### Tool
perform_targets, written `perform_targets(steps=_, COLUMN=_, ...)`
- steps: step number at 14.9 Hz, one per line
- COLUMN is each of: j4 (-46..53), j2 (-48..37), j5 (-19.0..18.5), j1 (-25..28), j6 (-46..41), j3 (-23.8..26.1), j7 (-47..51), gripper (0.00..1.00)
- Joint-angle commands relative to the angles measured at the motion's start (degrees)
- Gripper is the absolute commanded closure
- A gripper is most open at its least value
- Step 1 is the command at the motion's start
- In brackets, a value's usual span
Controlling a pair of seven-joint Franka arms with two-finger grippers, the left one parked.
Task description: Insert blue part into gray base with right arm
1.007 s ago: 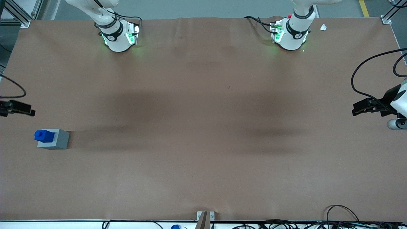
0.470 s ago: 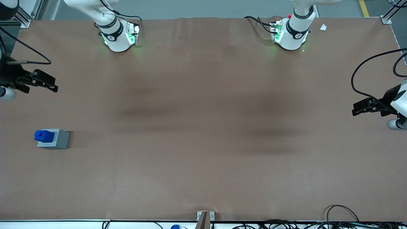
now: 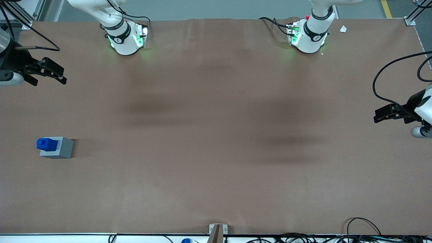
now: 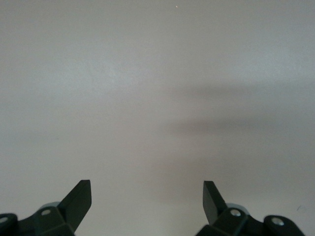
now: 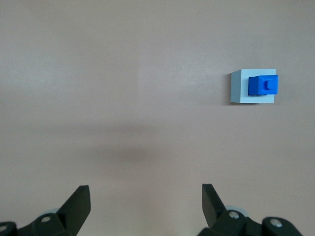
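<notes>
The blue part stands in the top of the gray base, with its stub end up, toward the working arm's end of the table. Both also show in the right wrist view, the blue part in the gray base. My right gripper is open and empty. It hangs high over the table, farther from the front camera than the base and well apart from it. In the right wrist view the gripper shows two spread fingers with only bare table between them.
Brown paper covers the table. The two arm bases stand along the edge farthest from the front camera. Cables lie along the nearest edge. A small bracket sits at the nearest edge's middle.
My right gripper has moved away from the base, farther from the front camera and higher. The blue part and gray base have not moved.
</notes>
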Motion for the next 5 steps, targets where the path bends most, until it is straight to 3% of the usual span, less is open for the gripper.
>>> perform_targets(steps=1, j4=-0.7, j2=-1.1, j5=0.3, j1=0.2, j6=0.6, j3=-0.3, j7=0.0, gripper=0.00)
perform_targets(steps=5, j4=1.1, j2=-0.2, j5=-0.2, j1=0.5, j6=0.5, j3=-0.3, j7=-0.1, gripper=0.00)
